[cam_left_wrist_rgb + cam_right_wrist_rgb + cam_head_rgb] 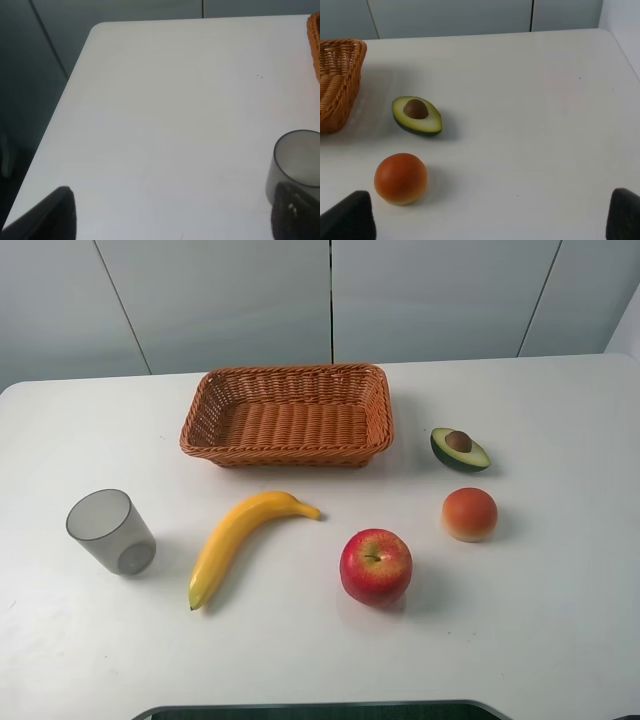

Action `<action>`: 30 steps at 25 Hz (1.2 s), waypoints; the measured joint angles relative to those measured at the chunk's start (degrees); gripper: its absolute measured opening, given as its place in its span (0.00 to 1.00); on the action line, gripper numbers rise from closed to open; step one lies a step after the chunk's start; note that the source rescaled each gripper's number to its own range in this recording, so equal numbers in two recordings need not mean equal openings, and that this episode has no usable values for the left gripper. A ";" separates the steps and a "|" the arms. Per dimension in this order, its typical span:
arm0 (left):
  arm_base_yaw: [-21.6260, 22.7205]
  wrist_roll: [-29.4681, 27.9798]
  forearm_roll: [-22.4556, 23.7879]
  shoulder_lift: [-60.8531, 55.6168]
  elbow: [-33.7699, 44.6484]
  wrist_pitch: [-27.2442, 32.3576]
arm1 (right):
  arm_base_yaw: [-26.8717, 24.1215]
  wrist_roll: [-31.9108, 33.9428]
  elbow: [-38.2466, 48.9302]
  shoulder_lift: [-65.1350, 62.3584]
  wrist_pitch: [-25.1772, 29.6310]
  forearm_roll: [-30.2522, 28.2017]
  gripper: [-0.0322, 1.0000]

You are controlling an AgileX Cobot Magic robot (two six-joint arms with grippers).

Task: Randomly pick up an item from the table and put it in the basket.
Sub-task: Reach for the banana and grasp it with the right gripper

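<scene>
The yellow banana (244, 541) lies on the white table (300, 660), in front of the wicker basket (287, 415), which holds nothing. Neither gripper shows in the exterior high view. In the left wrist view my left gripper (170, 222) is open and empty above the table's left part, with the grey cup (296, 166) by one fingertip (294, 212) and the basket's edge (315, 45) beyond. In the right wrist view my right gripper (485, 220) is open and empty above the table's right part, facing the basket's end (337, 82). The banana is out of both wrist views.
A red apple (376, 566) sits right of the banana. A round orange-red fruit (469, 514) (400, 178) and an avocado half (459, 449) (417, 115) lie at the right. The grey translucent cup (111, 531) stands at the left. A dark edge (320, 710) runs along the front.
</scene>
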 joint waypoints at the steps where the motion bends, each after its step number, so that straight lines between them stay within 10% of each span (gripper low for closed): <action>1: 0.00 0.00 0.00 0.00 0.00 0.00 | 0.00 0.00 0.00 0.00 0.00 0.00 1.00; 30: 0.00 0.00 0.00 0.00 0.00 0.00 | 0.00 0.00 0.00 0.00 0.00 0.00 1.00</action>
